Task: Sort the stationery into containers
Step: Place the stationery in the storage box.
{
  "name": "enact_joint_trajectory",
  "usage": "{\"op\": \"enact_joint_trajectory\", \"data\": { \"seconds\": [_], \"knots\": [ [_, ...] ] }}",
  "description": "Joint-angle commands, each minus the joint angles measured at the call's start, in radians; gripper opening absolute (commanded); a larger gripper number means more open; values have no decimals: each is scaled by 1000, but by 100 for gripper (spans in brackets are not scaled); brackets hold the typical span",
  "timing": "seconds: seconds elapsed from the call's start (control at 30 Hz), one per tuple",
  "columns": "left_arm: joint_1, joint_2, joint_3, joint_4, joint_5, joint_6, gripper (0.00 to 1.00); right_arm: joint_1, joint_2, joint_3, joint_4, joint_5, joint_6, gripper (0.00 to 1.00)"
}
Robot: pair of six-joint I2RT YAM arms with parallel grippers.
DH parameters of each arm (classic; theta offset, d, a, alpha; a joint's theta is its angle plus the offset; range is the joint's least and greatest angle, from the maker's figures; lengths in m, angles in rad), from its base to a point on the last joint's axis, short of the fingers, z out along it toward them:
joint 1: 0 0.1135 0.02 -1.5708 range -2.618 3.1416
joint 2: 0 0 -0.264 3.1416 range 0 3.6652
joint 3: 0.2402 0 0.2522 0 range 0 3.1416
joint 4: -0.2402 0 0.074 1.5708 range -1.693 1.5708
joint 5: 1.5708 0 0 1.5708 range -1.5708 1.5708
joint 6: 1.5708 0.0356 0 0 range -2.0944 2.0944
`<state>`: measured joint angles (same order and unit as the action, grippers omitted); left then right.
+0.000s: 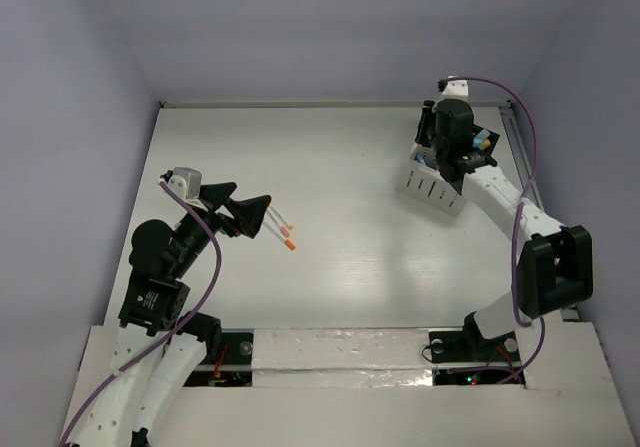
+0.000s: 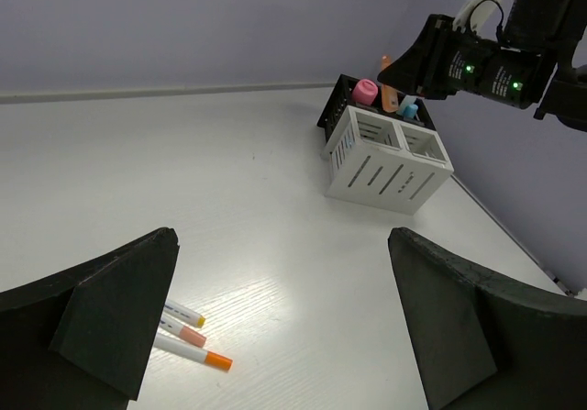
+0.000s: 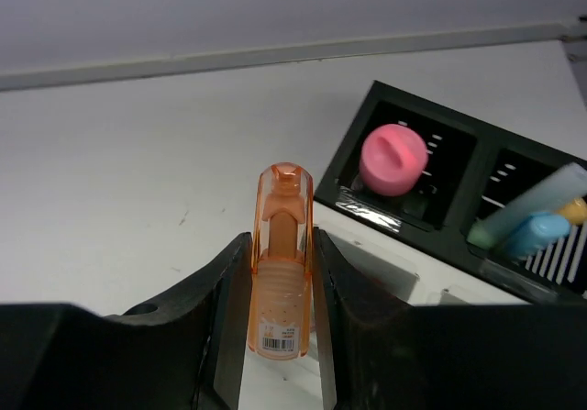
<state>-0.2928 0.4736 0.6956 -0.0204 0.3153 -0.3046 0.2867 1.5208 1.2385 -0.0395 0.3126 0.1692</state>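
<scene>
Overhead view looks down on the table (image 1: pixel 330 167); both wrist views, seemingly low, share the organizer (image 2: pixel 381 176).

Walled in on three sides by plain pale lilac panels (image 1: pixel 330 27). Floored with a white table (image 1: pixel 330 157) of faint wood grain, matte, brightened by a soft sheen near the middle. Edged on the right by a thin metal rail (image 1: pixel 524 152). Closed at the near side by a white board (image 1: pixel 340 352) under glossy, wrinkled tape. Lit softly and evenly.
</scene>
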Motion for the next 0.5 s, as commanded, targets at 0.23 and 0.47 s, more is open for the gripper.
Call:
{"op": "enact_joint_trajectory", "data": {
  "seconds": [0.23, 0.47],
  "knots": [
    [-12, -3, 4, 33, 16, 2, 99, -60, 19, -100, 218, -78, -146, 29],
    [-12, -3, 2, 33, 18, 1, 99, -60, 39, -142, 233, -49, -137, 33]
  ]
}}
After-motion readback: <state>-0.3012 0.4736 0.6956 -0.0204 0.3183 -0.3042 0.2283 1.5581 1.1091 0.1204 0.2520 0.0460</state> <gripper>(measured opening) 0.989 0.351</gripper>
